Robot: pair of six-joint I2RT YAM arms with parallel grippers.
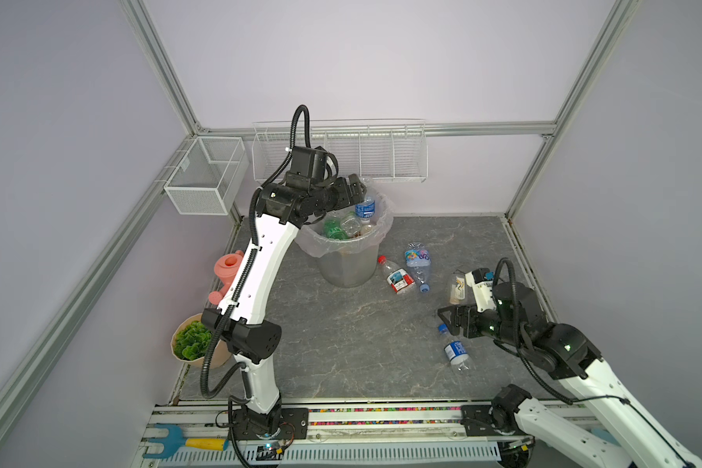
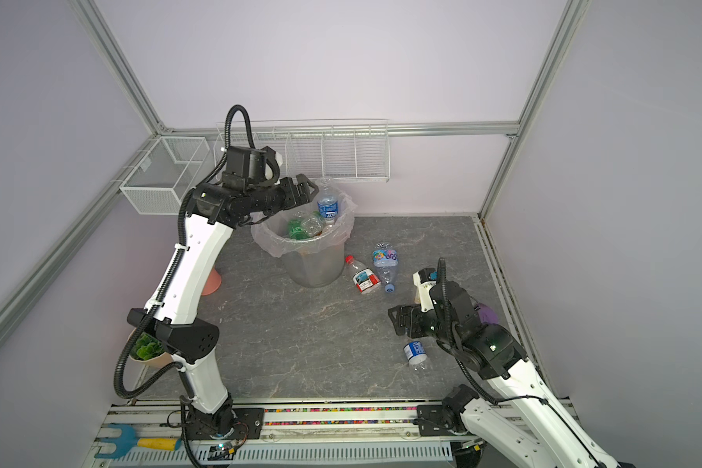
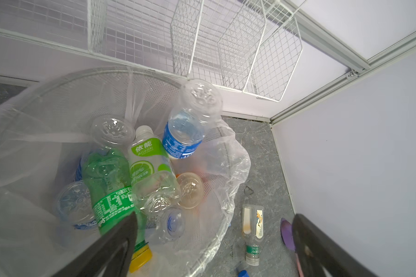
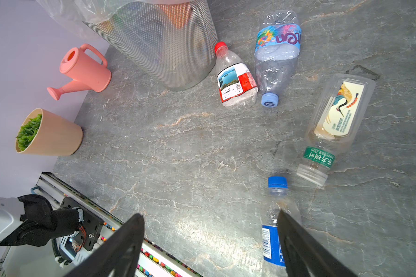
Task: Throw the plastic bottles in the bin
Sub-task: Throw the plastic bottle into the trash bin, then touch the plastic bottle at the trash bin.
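Note:
The grey bin point(image 1: 343, 267) with a clear bag liner stands at the back of the table and holds several plastic bottles. Among them are a green one point(image 3: 108, 187) and a lime-labelled one point(image 3: 149, 163). A blue-labelled bottle point(image 1: 365, 208) stands cap down against the bin's far rim, apart from my fingers. My left gripper point(image 3: 215, 217) hangs open over the bin with nothing between its jaws. Several bottles lie on the table: red-capped point(image 1: 398, 277), crushed colourful point(image 1: 418, 261), cream-labelled point(image 4: 339, 117) and blue-capped point(image 4: 271, 237). My right gripper point(image 4: 209, 214) is open and empty well above the table.
A pink watering can point(image 4: 82, 72) and a potted plant point(image 4: 48, 134) stand at the table's left edge. White wire baskets point(image 1: 207, 174) hang on the left and back walls, the back ones just behind the bin. A purple object point(image 3: 287, 232) lies by the right wall.

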